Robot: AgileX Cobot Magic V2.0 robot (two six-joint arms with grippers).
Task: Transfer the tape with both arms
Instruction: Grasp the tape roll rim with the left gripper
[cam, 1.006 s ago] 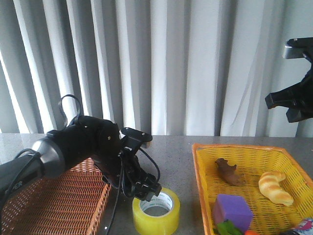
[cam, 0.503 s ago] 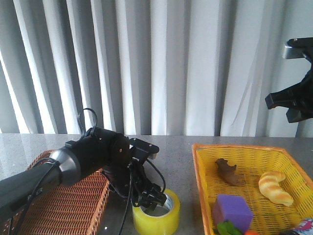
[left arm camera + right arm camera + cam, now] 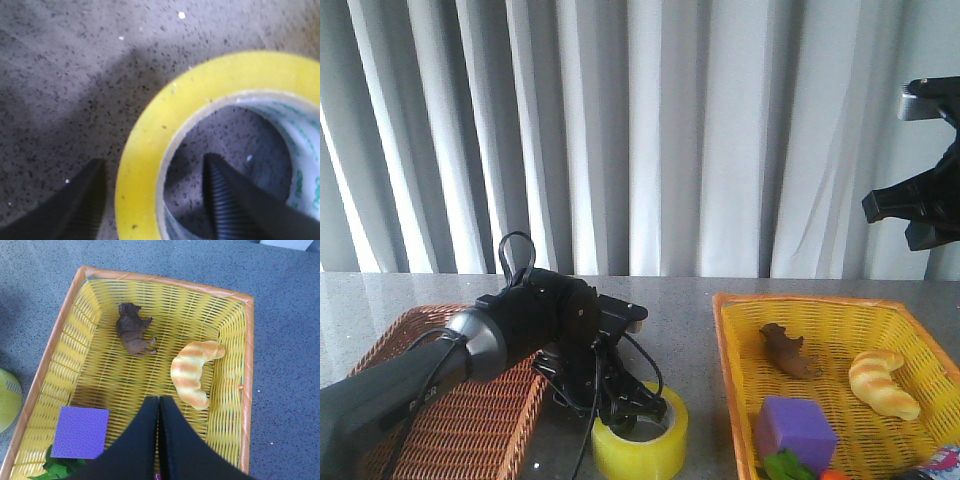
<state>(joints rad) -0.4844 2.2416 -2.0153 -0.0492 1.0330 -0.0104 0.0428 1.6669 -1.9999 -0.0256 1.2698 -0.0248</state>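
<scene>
Pale grey-white curtains [image 3: 650, 130] hang in vertical folds across the whole back. Below them runs a speckled grey stone counter [image 3: 680, 310], softly lit from behind.

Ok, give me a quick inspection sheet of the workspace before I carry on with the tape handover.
Surface: grey speckled table, bare between the baskets except for the tape.
Job's things: tape lying flat on the table.
Clutter: yellow basket with a brown animal figure, croissant, purple cube; brown wicker basket on the left.
Grippers: left end effector open, straddling the tape wall; right end effector shut, raised over the yellow basket.
Cables: black loops on the left arm.
Surroundings: grey curtain.
</scene>
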